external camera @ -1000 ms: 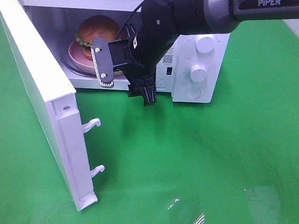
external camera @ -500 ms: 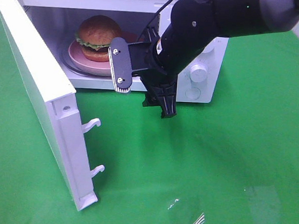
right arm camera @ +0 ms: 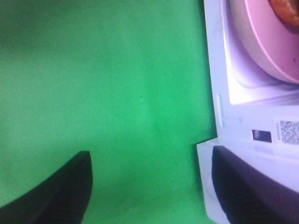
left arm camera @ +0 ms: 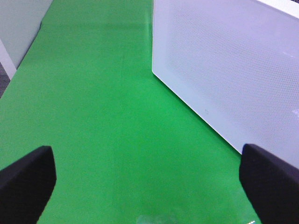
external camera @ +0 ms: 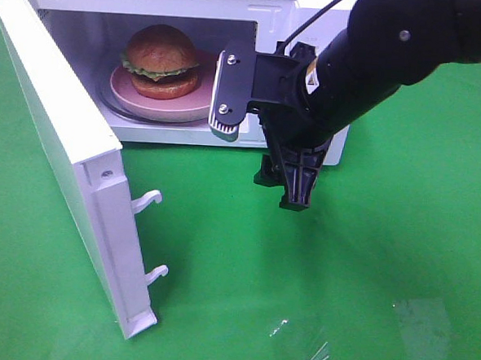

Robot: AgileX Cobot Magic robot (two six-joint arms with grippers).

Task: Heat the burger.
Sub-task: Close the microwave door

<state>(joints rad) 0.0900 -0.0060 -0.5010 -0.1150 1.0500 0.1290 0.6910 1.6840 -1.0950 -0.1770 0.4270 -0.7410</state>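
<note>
Jaws of the right gripper (external camera: 262,139) stand wide apart and empty at mid-frame, as do the left gripper's (left arm camera: 149,186), before the open microwave (external camera: 166,133) where, upper left, the burger (external camera: 160,51) sits on a pink plate (external camera: 175,109): probably light, soft, crushable, best lifted by the plate's rim.

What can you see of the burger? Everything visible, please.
The burger has a glossy brown-orange domed top bun, a ruffled green lettuce edge, a darker layer under it and a bottom bun. It looks whole and sits upright, roughly centred on a round pink plate that is wider than it, inside the microwave, whose door stands open. Only the plate touches it.
</note>
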